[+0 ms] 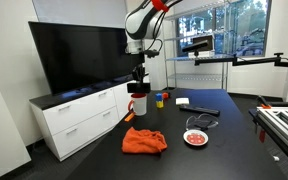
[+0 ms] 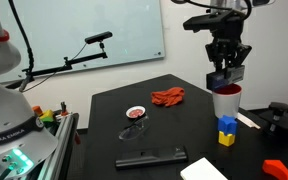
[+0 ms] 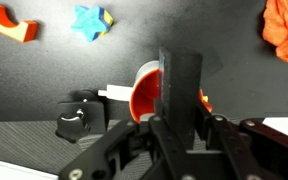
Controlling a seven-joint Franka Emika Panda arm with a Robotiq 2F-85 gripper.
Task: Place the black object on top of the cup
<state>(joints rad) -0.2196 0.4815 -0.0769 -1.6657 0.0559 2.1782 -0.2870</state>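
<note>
The cup (image 1: 138,104) is white with red trim and stands on the dark table in both exterior views (image 2: 226,101). In the wrist view its red inside (image 3: 144,92) shows just under the jaws. My gripper (image 1: 137,76) hangs straight above the cup's mouth, also in an exterior view (image 2: 224,72). In the wrist view the gripper (image 3: 181,122) is shut on the black object (image 3: 181,80), a flat boxy block held on edge over the cup's opening. I cannot tell whether the block touches the rim.
A blue and yellow block pair (image 2: 227,130) stands beside the cup. An orange cloth (image 1: 144,141), a red-and-white dish (image 1: 195,137) and a long black slab (image 2: 151,158) lie on the table. A white cabinet with a TV (image 1: 79,55) stands behind.
</note>
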